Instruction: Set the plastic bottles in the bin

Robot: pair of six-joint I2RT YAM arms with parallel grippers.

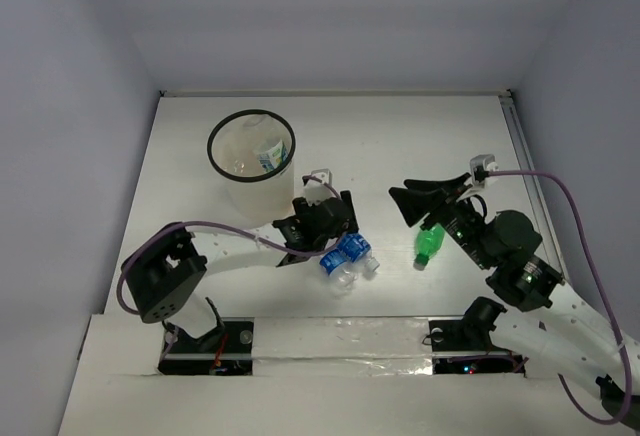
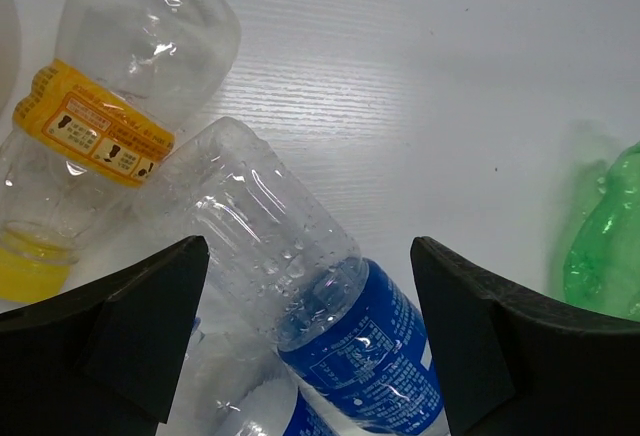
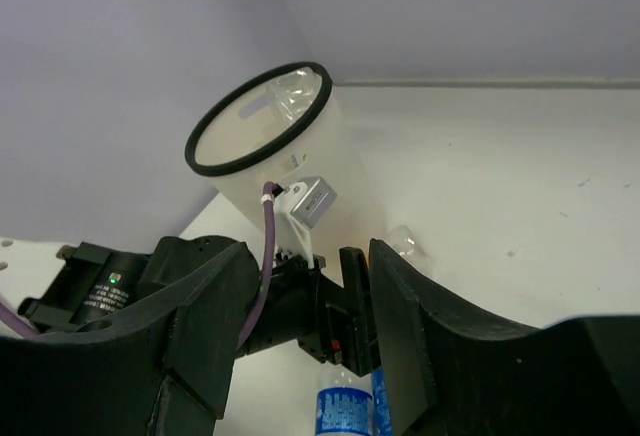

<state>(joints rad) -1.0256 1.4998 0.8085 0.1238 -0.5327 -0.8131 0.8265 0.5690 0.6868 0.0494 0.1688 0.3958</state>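
The blue-labelled bottle [image 2: 340,326] is laid diagonally by the near edge of the surface [image 2: 450,76], base toward the yellow-labelled bottle [image 2: 100,126], straddled by the released left end effector [image 2: 305,256]. Its label print cannot be read. The right end effector [image 3: 312,251] is also released.

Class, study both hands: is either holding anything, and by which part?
Nothing is held. The left hand is open over a blue-labelled bottle; the right hand is open and empty.

arms [image 1: 160,278]: black joints, white links | cables [image 1: 520,171]: purple | tool fingers [image 2: 110,336]: black wedges
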